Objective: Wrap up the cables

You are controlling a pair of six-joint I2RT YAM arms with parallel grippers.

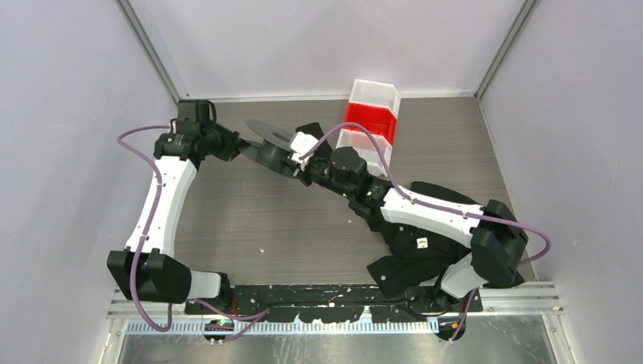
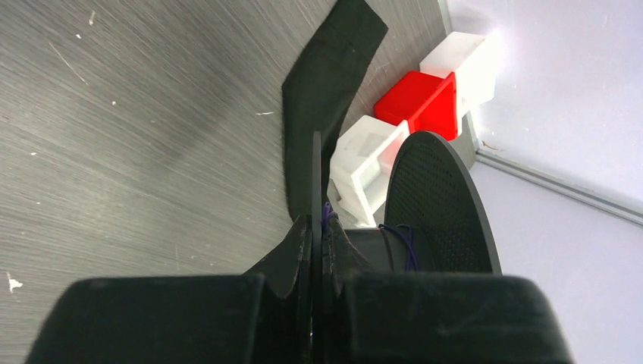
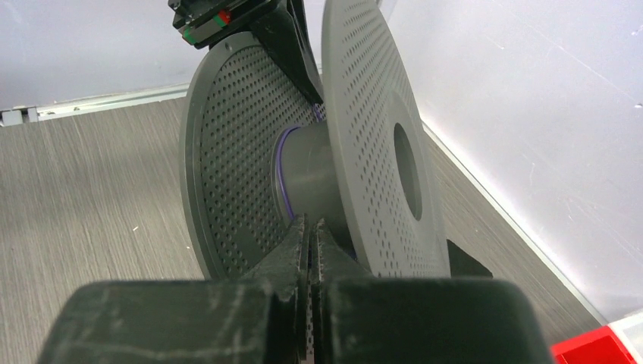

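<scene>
I am watching the left claw (image 2: 316, 231) clamping the edge of one flange of the dark grey reel (image 3: 379, 136). Its two fingers are pressing flat on either face of that thin disc, which is running straight out ahead of the tips, edge-on to the wrist camera. Just right of those tips the hub is showing, with the second flange standing beyond it. The cable (image 2: 409, 246), a thin dark thread with a purplish tint, is looping round the hub there, close against that far flange. Another short bit is lying right at the fingertips.

The right claw (image 3: 311, 227) is sitting fully closed, fingers pressed together. It is poking into the gap between the two flanges with its tips right at the hub. I cannot tell whether any cable is caught between them. Just ahead and left of these tips a thin purplish band is ringing the hub where it meets the left-hand flange. Above and beyond, the left claw's dark fingers are reaching in over the top of the reel.

Ahead of the left claw a black cloth (image 2: 334, 98) is lying on the table (image 2: 114, 152). Ahead and to its right a red bin (image 2: 417, 102) is sitting between white bins (image 2: 364, 155) near the wall.
</scene>
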